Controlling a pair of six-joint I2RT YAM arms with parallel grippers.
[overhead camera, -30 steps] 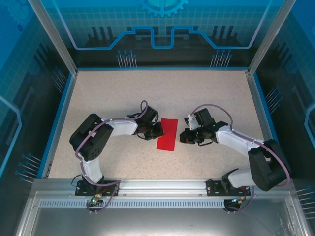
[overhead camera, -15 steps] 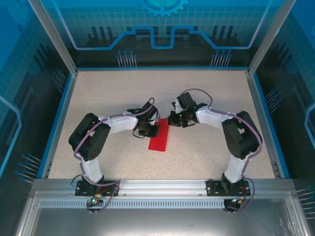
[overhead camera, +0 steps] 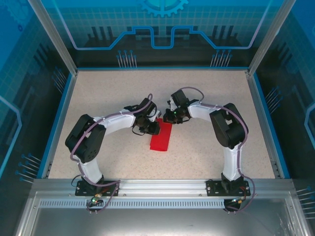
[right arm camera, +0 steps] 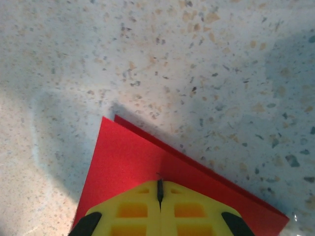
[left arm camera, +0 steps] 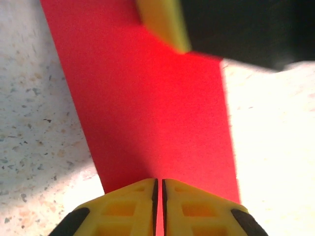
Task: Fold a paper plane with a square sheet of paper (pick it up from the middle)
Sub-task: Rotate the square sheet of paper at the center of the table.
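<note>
The red paper (overhead camera: 161, 137) lies flat on the speckled table (overhead camera: 108, 98), near the middle, between the two arms. It is a narrow rectangle now, and its long side runs away from the arm bases, a little tilted. In the right wrist view its far corner (right arm camera: 133, 152) shows two layers, one edge just beside the other, so it is folded over.

The left gripper (overhead camera: 152, 128) is at the left long edge of the paper, near the far end. From its own camera the yellow fingers (left arm camera: 133, 206) stand almost together, with only a thin slit between them, and red shows in the lower part of the slit. I cannot tell if they pinch the paper (left arm camera: 147, 113) or only stand over it.

The right gripper (overhead camera: 171, 117) is at the far end of the paper. Its fingers (right arm camera: 133, 209) are fully closed, with the tips over the red corner. One of these fingers (left arm camera: 165, 22) also appears in the left wrist view, over the far edge of the paper.
</note>
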